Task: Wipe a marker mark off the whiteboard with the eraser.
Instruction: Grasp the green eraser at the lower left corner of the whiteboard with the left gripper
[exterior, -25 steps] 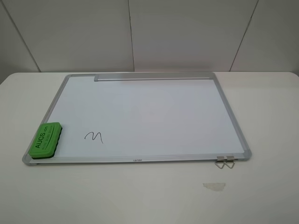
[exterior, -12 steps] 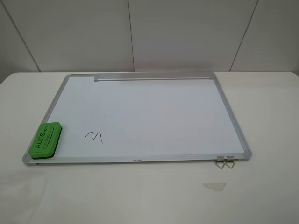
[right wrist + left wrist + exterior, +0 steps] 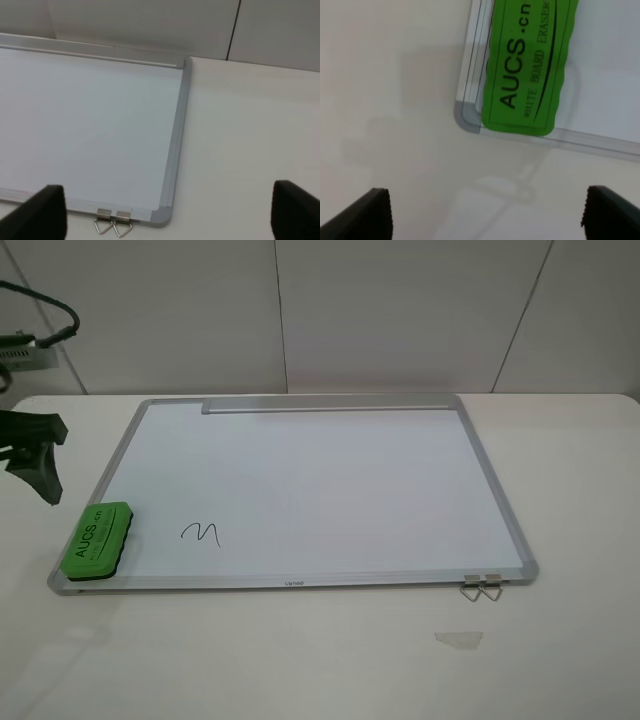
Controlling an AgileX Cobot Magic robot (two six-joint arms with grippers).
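Note:
The whiteboard [image 3: 480,465] lies flat on the white table, its grey tray strip [image 3: 330,405] along the far edge. On its near left corner rests the green eraser [image 3: 97,540], lettering up. The black marker mark [image 3: 200,533] is a small squiggle just right of the eraser. My left gripper [image 3: 40,475] hangs at the far left, above and behind the eraser. In the left wrist view the left gripper [image 3: 487,220] is open, with the eraser [image 3: 527,65] beyond its fingertips over the board's corner [image 3: 467,117]. My right gripper [image 3: 165,215] is open, facing the board's right side [image 3: 175,150] from short of it.
Two metal hanging clips [image 3: 482,586] stick out from the board's near right corner, also seen as clips [image 3: 112,222] in the right wrist view. A small scrap of tape [image 3: 458,638] lies on the table near the front. White panelled walls stand behind the table.
My left arm has come into the exterior view at the far left edge; it was absent before. The eraser, mark and board have not moved.

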